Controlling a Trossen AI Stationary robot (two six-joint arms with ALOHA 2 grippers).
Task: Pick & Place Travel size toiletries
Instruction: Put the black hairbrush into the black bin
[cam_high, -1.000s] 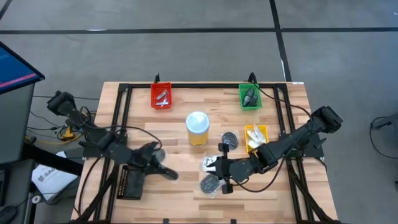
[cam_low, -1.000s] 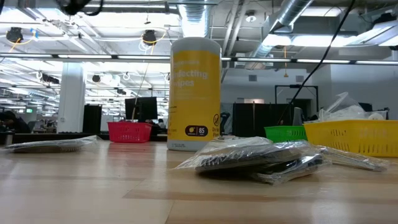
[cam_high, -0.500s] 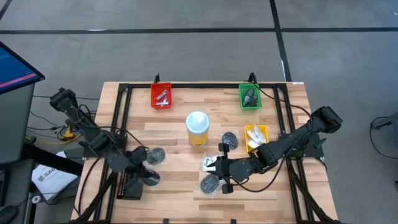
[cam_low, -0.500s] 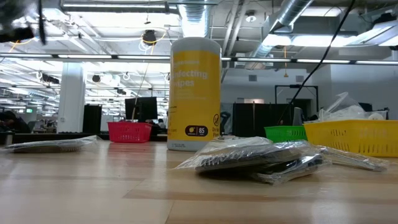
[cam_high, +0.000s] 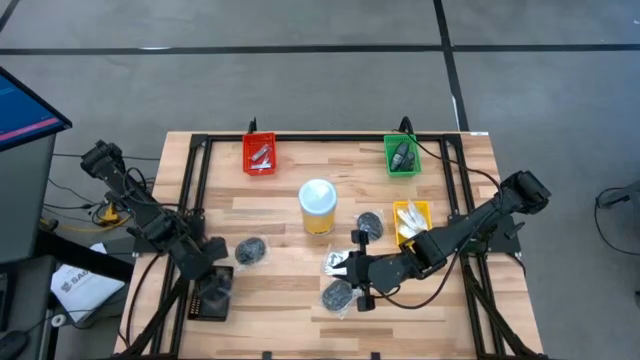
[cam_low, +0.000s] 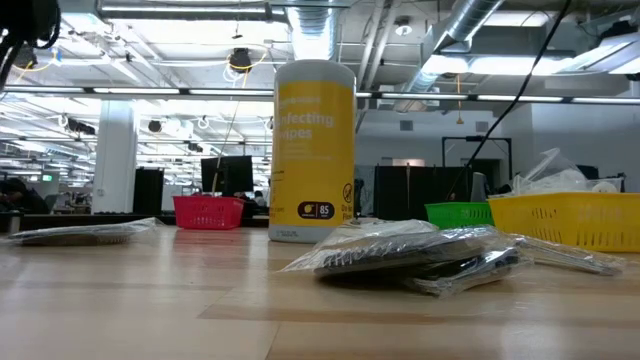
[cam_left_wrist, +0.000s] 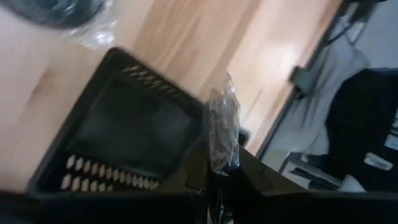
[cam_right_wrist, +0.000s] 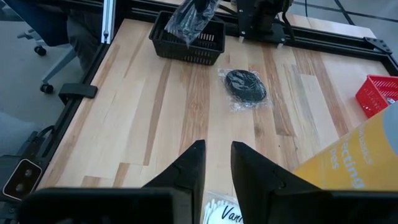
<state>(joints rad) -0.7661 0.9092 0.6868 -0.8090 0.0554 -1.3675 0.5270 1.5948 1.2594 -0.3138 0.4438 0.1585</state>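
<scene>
Our bagged bundle could miss the black tray.

From above, our left gripper hangs over the black tray; the right gripper waits slightly open among the toiletries. At the left wrist, fingers pinch a bagged bundle by its thin edge; it could slip and land outside.

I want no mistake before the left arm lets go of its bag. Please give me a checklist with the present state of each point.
1. Bagged bundle clamped in the left jaws: ok.
2. Bundle hangs over the black tray, inside its rim: ok.
3. Tray has free room: ok.
4. Second bundle lies on the table outside the tray: ok.
5. Right jaws away at mid-table, open, holding nothing: ok.
6. Drop height above the tray floor: cannot tell.
</scene>
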